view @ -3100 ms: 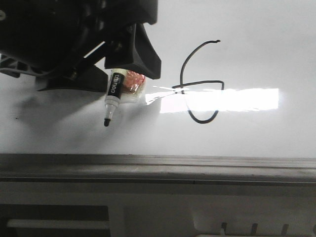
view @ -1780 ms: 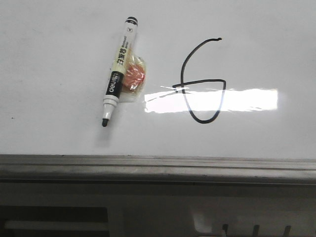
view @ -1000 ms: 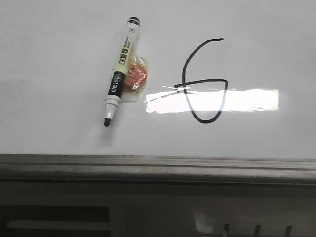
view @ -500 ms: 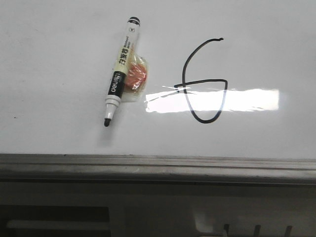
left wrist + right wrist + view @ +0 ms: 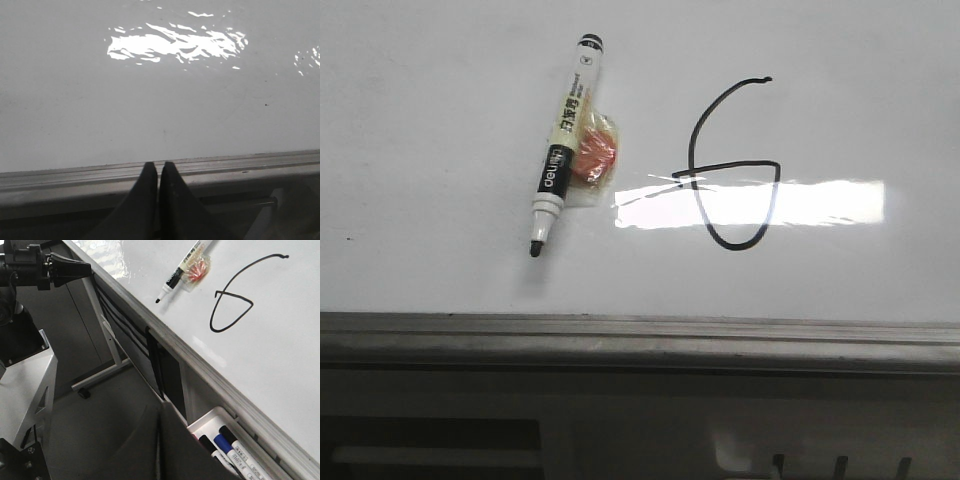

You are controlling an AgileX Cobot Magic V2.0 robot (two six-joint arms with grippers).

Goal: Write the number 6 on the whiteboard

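Glossy whiteboard [image 5: 440,150] bears a thin looped number 6 [image 5: 730,165]; both grippers [image 5: 158,172] [image 5: 159,432] pinched closed, empty.

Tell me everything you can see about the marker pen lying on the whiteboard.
The marker pen lies flat on the whiteboard, left of the number 6, uncapped. Its black tip points toward the board's grey rail and slightly left. The barrel is pale yellowish with printing, then a black band with white lettering, then a white nose. A small clear wrapper with something orange-red inside is touching its right side. No fingers hold it.
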